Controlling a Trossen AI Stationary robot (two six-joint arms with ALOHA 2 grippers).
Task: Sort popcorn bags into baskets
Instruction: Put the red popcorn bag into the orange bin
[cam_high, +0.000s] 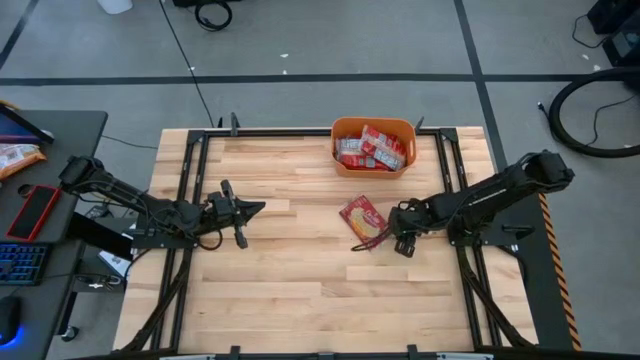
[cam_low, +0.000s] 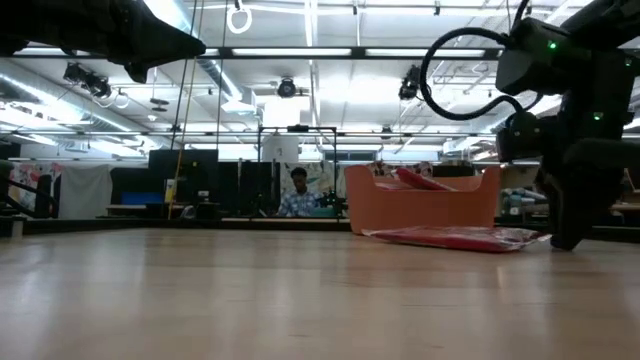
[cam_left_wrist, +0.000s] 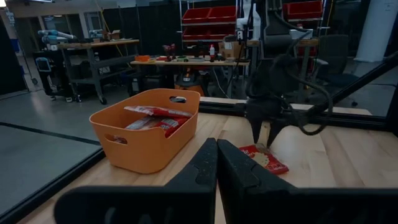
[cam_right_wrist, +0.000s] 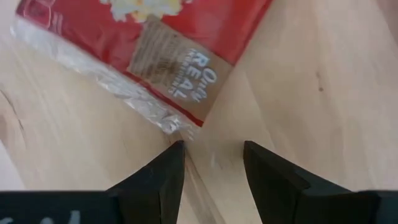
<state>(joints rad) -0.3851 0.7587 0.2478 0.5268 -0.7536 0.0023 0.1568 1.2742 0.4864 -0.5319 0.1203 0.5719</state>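
I count one orange basket at the table's far edge. One popcorn bag lies flat on the wood outside it. Inside the basket I make out about four red bags, overlapping, so the exact number is unclear. Two arms, two grippers.

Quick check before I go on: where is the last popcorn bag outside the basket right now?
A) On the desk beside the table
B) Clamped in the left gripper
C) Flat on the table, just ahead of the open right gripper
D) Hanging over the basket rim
C: the popcorn bag lies flat on the wood, with the right gripper open at its corner, not gripping it.
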